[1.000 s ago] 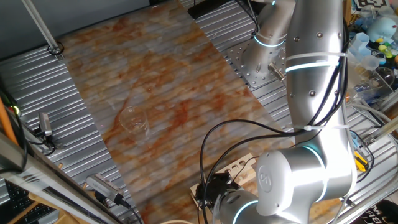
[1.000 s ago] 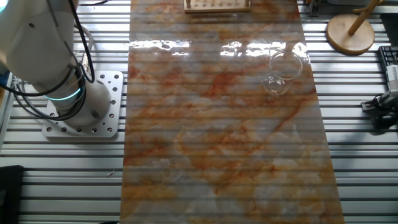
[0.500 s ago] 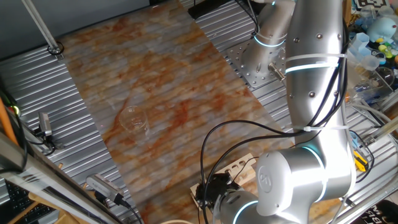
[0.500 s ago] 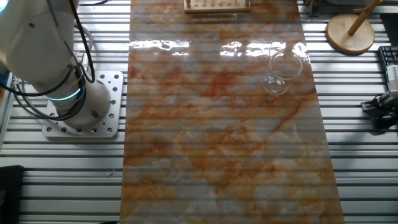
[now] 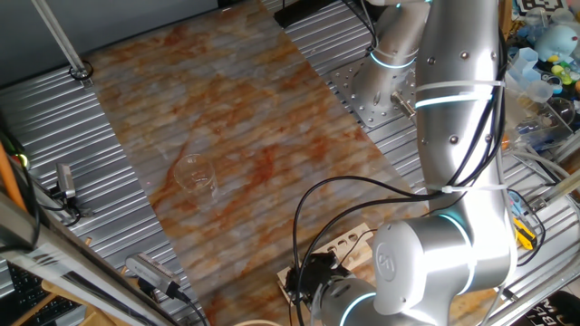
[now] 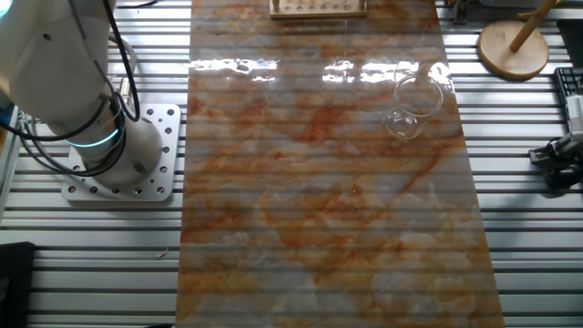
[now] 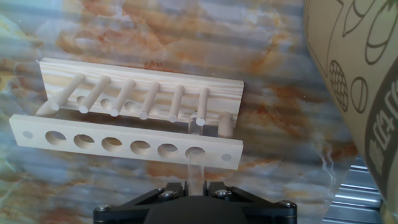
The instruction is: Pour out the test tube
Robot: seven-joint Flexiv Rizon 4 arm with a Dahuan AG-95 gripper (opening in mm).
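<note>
In the hand view a slim clear test tube stands in the rightmost hole of a pale wooden rack. Its upper end runs up between the two fingers of my gripper. The black fingers sit tight against both sides of the glass, shut on the tube. In one fixed view only a corner of the rack shows under the arm, which hides the tube. In the other fixed view the rack lies at the top edge, with the gripper out of view.
A wide clear beaker stands on the marbled mat, well away from the rack. A printed cardboard box rises close on the right of the rack. The arm's base and a wooden stand sit off the mat.
</note>
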